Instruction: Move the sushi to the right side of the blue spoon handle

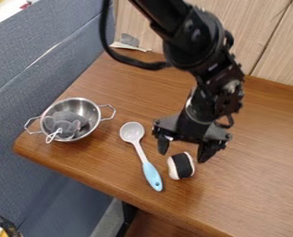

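The black gripper (182,152) hangs over the middle of the table, its two fingers spread apart. Just below and between the fingertips in the view lies the sushi (182,165), white with a broad black band, and the fingers are not closed on it. To the left of the sushi is the spoon (141,155), with a pale bowl at the upper end and a light blue handle (151,176) pointing toward the table's front edge. A small gap separates the sushi from the handle's right side.
A metal colander (92,110) with two wire handles stands at the table's left, holding a grey plush item (63,122). The wooden table (259,185) has its front edge running below the spoon. A blue-grey partition (25,69) borders the left side.
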Controlling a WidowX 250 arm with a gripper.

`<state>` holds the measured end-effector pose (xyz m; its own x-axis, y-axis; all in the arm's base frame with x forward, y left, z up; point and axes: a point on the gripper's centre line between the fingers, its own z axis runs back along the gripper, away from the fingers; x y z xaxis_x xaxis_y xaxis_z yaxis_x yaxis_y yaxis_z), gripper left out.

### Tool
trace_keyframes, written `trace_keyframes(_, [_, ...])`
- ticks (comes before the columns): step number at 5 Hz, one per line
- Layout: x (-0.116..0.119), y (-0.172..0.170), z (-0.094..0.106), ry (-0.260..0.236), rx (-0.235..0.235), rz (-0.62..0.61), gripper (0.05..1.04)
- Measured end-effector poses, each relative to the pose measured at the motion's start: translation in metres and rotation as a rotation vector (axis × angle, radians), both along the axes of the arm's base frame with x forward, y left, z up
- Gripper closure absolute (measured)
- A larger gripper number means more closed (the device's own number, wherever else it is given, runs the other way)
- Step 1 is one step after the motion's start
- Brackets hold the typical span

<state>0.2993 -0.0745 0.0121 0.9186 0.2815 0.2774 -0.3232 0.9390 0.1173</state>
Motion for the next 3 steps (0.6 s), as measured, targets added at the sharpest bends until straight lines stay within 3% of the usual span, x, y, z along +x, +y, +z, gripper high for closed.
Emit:
trace_keyframes(1, [0.003, 0.006, 0.029, -0.085, 0.012, 0.011, 0.083])
trace_keyframes(2, [0.001, 0.004, 0.045, -0.133, -0.035, 0.012, 0.083])
trace_keyframes(3, [-0.001, 0.012, 0.037, -0.128, -0.104, 0.054, 0.083])
